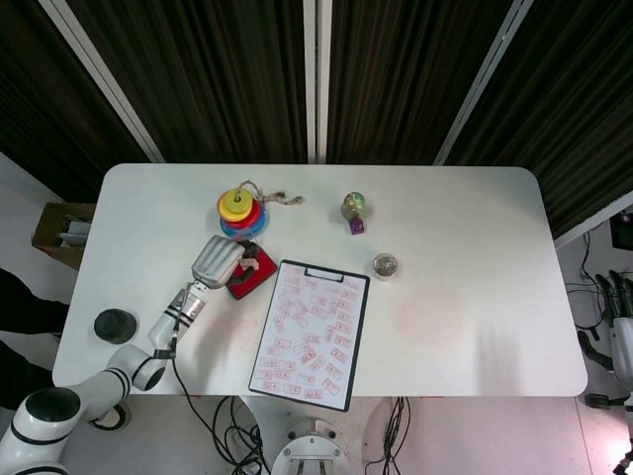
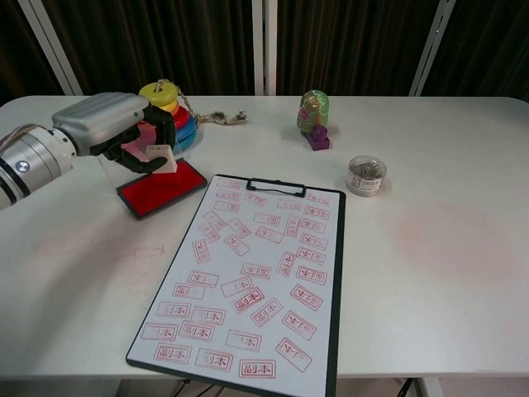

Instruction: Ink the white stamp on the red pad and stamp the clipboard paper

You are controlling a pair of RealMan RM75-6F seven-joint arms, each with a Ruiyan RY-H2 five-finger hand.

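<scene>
My left hand [image 2: 106, 131] [image 1: 221, 261] grips the white stamp [image 2: 162, 158] and hovers over the red ink pad [image 2: 162, 187] [image 1: 253, 277]. The stamp is tilted and sits just above the pad's far part; whether it touches the pad I cannot tell. The clipboard [image 2: 256, 273] [image 1: 311, 332] lies to the right of the pad, its paper covered with several red stamp marks. My right hand [image 1: 621, 322] shows only at the far right edge of the head view, off the table, with its fingers hard to read.
A coloured ring stacker [image 2: 166, 116] with a cord stands just behind the pad. A painted egg-shaped toy [image 2: 313, 114] sits behind the clipboard top and a small round tin [image 2: 366, 174] right of it. A black round object [image 1: 115, 326] lies on the table near its left edge.
</scene>
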